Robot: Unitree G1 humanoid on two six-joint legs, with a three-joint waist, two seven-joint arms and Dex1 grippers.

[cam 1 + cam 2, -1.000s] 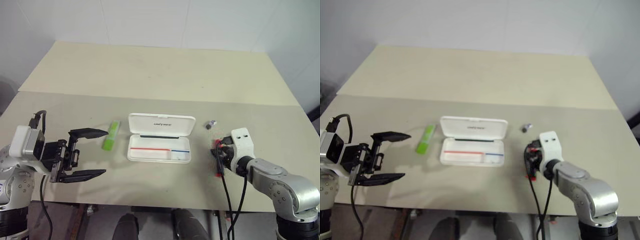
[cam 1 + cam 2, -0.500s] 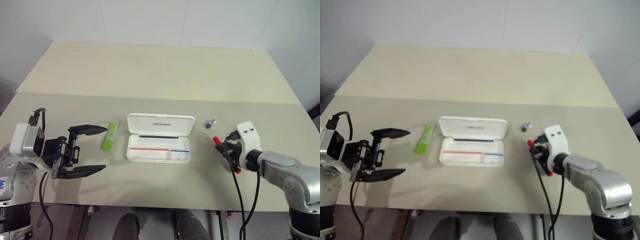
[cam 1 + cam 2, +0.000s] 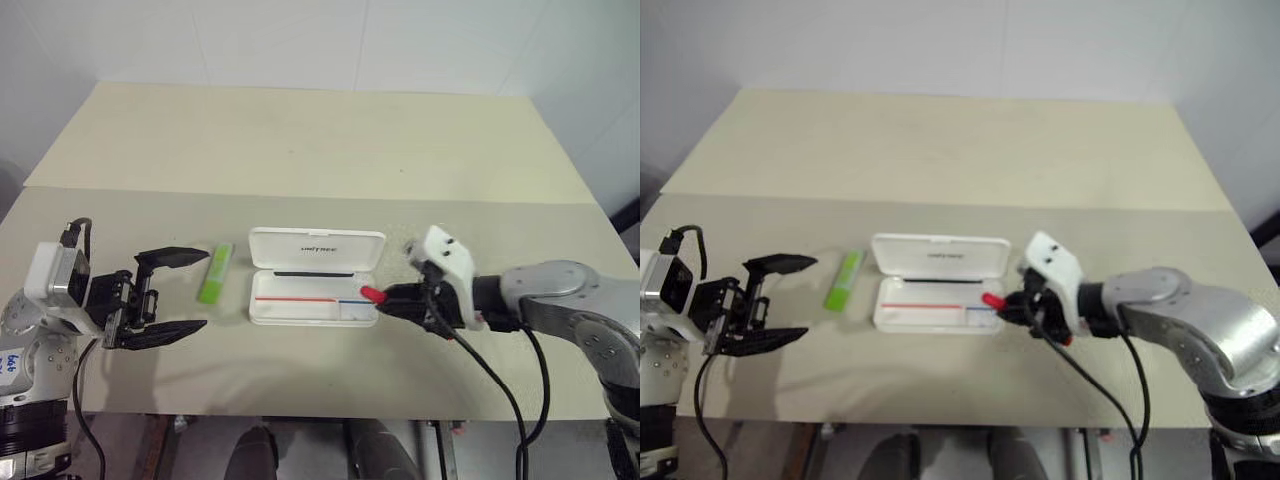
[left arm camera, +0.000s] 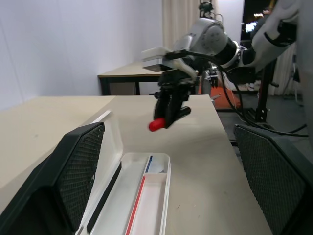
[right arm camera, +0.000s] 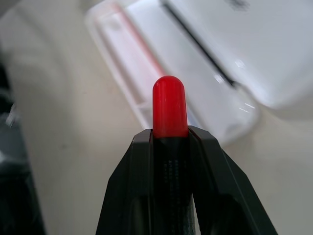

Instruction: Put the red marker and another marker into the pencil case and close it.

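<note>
**A:** Anyone got eyes on the red marker (image 3: 373,294)? Where's it at?

**B:** It's in the right gripper (image 3: 392,300), pinched tight between the two black fingers (image 5: 132,196), only the red cap poking out past the tips. It's up off the desk (image 3: 300,140), cap hanging right at the right end of the pencil case (image 3: 315,285), about over the edge of the tray.

**A:** And the case is open?

**B:** Yep, lid flipped back flat toward the far edge, small dark lettering on it, red and blue stripes showing in the tray. It sits near the middle of the desk, closer to the front edge. Tray looks empty, but the wrist view is pretty blurry so don't quote me.

**A:** What about the green one?

**B:** The light green marker (image 3: 214,273) is lying on the desk just left of the case, not touching it, long side running roughly front to back.

**A:** Left arm doing anything?

**B:** The left gripper (image 3: 183,291) is near the front left corner, fingers spread wide with nothing between them, pointing across at the case. The green marker is just past its far fingertip.
</note>
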